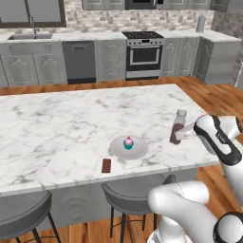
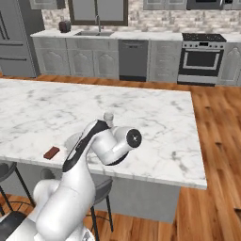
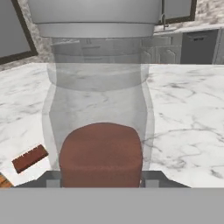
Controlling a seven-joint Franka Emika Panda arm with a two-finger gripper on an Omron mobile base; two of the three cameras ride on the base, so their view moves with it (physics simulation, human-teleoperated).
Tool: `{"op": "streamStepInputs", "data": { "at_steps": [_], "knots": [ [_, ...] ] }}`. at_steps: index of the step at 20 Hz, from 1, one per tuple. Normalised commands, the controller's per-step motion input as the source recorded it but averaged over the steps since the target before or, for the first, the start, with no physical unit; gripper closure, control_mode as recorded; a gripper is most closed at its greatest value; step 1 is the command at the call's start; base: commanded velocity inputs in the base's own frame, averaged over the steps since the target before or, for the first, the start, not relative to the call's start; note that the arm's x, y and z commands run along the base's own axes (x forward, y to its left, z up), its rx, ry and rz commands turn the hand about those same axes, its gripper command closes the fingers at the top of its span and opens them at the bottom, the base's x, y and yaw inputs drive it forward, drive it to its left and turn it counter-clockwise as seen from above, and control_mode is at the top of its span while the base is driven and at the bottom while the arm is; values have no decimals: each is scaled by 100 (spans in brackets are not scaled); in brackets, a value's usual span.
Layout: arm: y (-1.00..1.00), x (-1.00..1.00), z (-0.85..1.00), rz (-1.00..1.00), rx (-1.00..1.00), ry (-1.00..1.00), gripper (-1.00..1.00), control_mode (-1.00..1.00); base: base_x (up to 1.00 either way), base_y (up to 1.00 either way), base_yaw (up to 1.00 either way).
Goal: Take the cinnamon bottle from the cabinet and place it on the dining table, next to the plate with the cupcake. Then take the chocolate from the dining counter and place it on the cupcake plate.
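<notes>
Kitchen backdrop, grey cabinets and a stove behind, and up front you've got the white marble bench [image 1: 57,128]. Your cinnamon bottle [image 1: 178,127] is held in the air above it, clamped low down in the end effector [image 1: 182,135], jaws narrowed around its body. From the hand view the bottle [image 3: 99,109] sits right against the lens, brown powder at the bottom, grey cap on top. Just to the end effector's left you'll see the plate [image 1: 138,151] with the cupcake [image 1: 128,143] on it. Further left, near the bench's front edge, lies the chocolate [image 1: 106,165], apart from the plate.
</notes>
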Motion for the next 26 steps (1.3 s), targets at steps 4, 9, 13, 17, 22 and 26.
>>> {"op": "streamStepInputs", "data": {
  "at_steps": [4, 9, 13, 17, 22, 26],
  "knots": [
    [2, 57, -55, 4, 0, 0, 100, -100, 0, 0, 0],
    [2, 65, -31, 5, 0, 0, 100, -100, 0, 0, 0],
    [0, 51, -42, 7, 0, 0, 100, -100, 0, 0, 0],
    [0, 32, -60, 6, 0, 0, 100, -100, 0, 0, 0],
    [0, 22, -28, 2, 0, -1, 100, -100, 0, 0, 0],
    [0, 26, -16, 0, 0, 0, 100, -100, 0, 0, 0]
  ]
}}
